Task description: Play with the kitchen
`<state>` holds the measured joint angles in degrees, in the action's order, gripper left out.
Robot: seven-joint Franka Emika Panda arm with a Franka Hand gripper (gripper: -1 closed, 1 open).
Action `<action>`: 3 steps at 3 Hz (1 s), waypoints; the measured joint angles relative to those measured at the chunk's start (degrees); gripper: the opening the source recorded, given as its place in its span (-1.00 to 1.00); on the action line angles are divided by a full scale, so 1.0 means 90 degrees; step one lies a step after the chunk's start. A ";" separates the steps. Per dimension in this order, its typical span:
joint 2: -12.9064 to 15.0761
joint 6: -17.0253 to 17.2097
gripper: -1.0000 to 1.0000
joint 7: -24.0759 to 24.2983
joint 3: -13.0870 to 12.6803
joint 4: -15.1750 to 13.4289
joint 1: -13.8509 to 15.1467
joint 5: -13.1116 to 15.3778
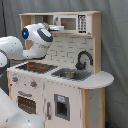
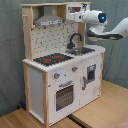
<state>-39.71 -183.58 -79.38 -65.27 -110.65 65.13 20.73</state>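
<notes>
I count one kitchen (image 1: 60, 75) in both exterior views. On it: one hob (image 2: 53, 59), left of sink in second exterior view; one sink (image 2: 80, 50); one black faucet (image 2: 75, 38) behind sink; one grey hood (image 2: 48, 20) above hob; one microwave (image 1: 75, 23) above sink; one oven door (image 2: 64, 95) below hob. One robot arm (image 2: 107, 30).

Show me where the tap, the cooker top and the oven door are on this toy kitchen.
faucet (image 1: 83, 58), first exterior view, on its black arch.
hob (image 2: 53, 59), second exterior view, on its black top.
oven door (image 2: 63, 95), second exterior view, on its window.
</notes>
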 joint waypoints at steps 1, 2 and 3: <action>0.0000 0.0000 -1.00 0.0000 -0.0014 0.0004 0.0010 0.0000; -0.0008 -0.0005 -1.00 -0.0223 0.0268 -0.0240 -0.0459 0.0002; -0.0016 -0.0020 -1.00 -0.0266 0.0609 -0.0511 -0.0924 0.0003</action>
<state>-39.85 -183.76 -81.77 -59.79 -115.25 56.81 20.76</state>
